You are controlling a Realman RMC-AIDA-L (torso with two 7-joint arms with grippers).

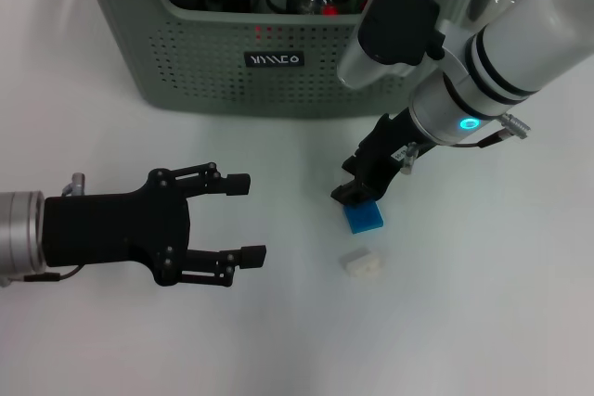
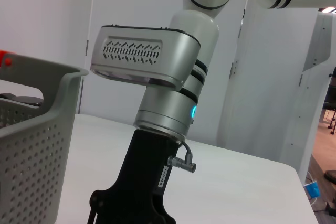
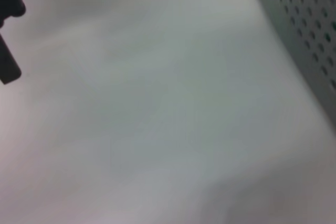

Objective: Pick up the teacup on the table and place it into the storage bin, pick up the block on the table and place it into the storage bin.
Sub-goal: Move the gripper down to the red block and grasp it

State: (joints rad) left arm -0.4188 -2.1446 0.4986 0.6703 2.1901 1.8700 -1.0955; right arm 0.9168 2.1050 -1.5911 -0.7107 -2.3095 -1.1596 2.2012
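Head view: a large grey-green perforated plastic storage bin (image 1: 278,53) sits at the far edge of the white table (image 1: 483,303), its top cut off; dark items inside are hard to identify. The right gripper (image 1: 357,194) reaches down onto a small blue square block (image 1: 364,217), hiding its far edge; whether its fingers are apart or together cannot be told. A small white block (image 1: 362,262) lies just beside the blue one. The left gripper (image 1: 243,220) hovers nearby, fingers spread, holding nothing.

Left wrist view: the right arm's silver wrist (image 2: 157,77) rises beside the bin's corner (image 2: 37,145).

Right wrist view: blurred table, a bin wall (image 3: 310,30) and black gripper fingers at the left edge.
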